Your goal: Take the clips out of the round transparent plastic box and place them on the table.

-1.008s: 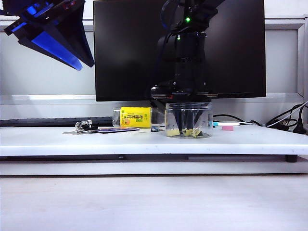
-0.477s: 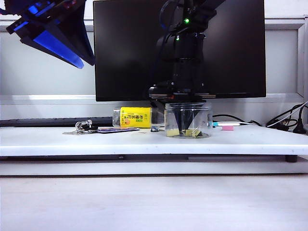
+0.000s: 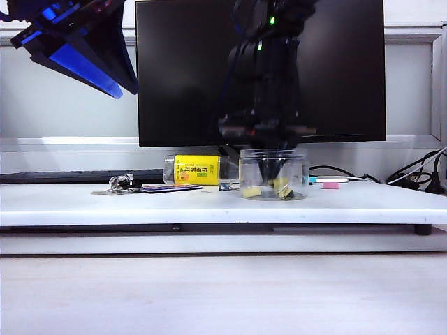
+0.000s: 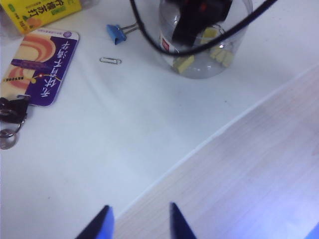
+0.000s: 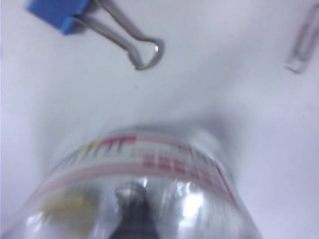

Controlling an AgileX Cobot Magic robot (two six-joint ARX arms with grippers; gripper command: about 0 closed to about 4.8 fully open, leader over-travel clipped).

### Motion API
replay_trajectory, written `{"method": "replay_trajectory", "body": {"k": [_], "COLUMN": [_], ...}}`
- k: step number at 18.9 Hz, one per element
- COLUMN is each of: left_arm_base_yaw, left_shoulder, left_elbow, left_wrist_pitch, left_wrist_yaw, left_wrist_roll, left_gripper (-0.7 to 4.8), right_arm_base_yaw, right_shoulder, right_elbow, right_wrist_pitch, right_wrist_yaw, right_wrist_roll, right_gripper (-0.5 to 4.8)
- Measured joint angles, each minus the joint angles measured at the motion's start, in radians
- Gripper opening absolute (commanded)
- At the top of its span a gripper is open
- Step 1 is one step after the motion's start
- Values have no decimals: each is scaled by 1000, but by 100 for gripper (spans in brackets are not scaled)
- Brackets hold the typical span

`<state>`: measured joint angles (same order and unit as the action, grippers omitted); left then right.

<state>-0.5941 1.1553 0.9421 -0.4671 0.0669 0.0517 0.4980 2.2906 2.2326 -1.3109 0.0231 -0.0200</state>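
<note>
Reaching straight down from above, the right gripper point(image 3: 269, 174) is inside the round transparent plastic box point(image 3: 273, 174), a squat clear jar standing on the long white table point(image 3: 209, 206) in front of a black monitor point(image 3: 181, 70); its fingers are pinched together, though I cannot tell whether they hold one of the small yellow binder clips point(image 4: 184, 63) lying at the jar's bottom. The left gripper point(image 4: 137, 221), blue fingers spread apart and empty, hovers high up, well away from the jar. A blue binder clip point(image 4: 117, 33) lies just beside the jar.
</note>
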Motion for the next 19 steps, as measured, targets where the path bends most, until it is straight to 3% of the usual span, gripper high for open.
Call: {"method": "replay_trajectory", "body": {"k": [10,19], "left_arm_base_yaw": [1,0], "left_shoulder": [0,0], "left_elbow": [0,0], "left_wrist_pitch": [0,0], "left_wrist_yaw": [0,2], "left_wrist_roll": [24,27], "left_gripper": [156,156], "right_arm_base_yaw": [1,-77], "right_shoulder": [-101,-153], "right_elbow": [3,3], "right_wrist_pitch": [-24,-42], "right_wrist_yaw": [5,111], "right_wrist_roll": [5,5], "right_gripper": [-1,-1]}}
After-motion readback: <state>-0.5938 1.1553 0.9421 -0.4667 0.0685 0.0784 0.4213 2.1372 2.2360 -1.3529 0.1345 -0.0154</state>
